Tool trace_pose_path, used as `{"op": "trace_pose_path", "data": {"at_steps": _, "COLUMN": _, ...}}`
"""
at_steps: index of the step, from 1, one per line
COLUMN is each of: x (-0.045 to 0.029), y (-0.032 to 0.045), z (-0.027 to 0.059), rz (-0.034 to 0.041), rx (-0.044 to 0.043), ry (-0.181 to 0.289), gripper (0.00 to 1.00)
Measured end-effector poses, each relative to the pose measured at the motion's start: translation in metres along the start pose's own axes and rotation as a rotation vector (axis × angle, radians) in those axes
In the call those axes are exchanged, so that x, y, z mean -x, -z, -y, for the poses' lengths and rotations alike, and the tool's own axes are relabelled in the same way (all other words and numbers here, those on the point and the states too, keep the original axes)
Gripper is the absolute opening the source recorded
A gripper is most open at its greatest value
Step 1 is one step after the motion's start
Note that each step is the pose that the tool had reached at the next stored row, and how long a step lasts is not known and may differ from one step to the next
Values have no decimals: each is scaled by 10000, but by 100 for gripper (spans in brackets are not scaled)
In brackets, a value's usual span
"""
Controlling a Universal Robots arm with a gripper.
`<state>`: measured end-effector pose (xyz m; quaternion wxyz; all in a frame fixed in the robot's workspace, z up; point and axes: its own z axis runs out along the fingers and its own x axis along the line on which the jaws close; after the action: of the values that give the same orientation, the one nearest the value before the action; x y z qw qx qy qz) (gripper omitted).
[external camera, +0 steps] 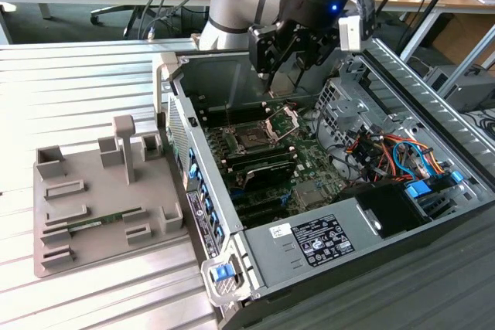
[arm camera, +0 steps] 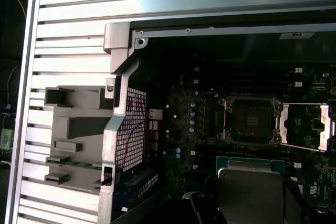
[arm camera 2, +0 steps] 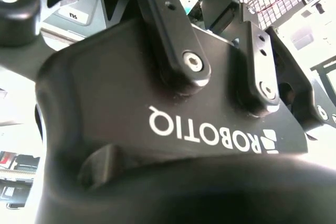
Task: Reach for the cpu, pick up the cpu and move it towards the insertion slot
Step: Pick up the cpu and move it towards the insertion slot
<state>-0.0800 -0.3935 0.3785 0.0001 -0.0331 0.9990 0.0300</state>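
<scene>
A ribbed aluminium table (external camera: 93, 75) is carrying the whole setup, with wooden desks and trailing cables behind it. At the exterior view's left a grey plastic tray (external camera: 93, 214) is lying on the ribs, a green memory stick (external camera: 104, 222) sitting in one of its recesses. To the right of the tray an open computer case (external camera: 325, 191) is lying on its side, its motherboard (external camera: 271, 160) facing up.

The insertion slot (external camera: 251, 138) is sitting near the middle of that board, dark and empty, with its silver clamp frame (external camera: 282, 121) swung open beside it. Above the case's far wall the gripper (external camera: 290, 67) is hanging from the arm. In the first wrist view the cpu (arm camera: 251, 184) is showing close under the camera, pale lid and thin rim, just short of the insertion slot (arm camera: 252, 120). The black fingers (arm camera: 294, 198) are flanking it narrowly, so they appear to be holding the cpu.

I judge that the pickup is done and the carry towards the slot is under way. The remaining travel is calling for squaring the chip over the socket while clearing the raised clamp frame (arm camera: 302, 127).
</scene>
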Motion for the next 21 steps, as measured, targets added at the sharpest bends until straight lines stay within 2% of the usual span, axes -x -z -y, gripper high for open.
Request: {"op": "trace_pose_path", "data": {"at_steps": 21, "x": 94, "y": -34, "z": 8, "rz": 0, "rx": 0, "ry": 0, "gripper": 55}}
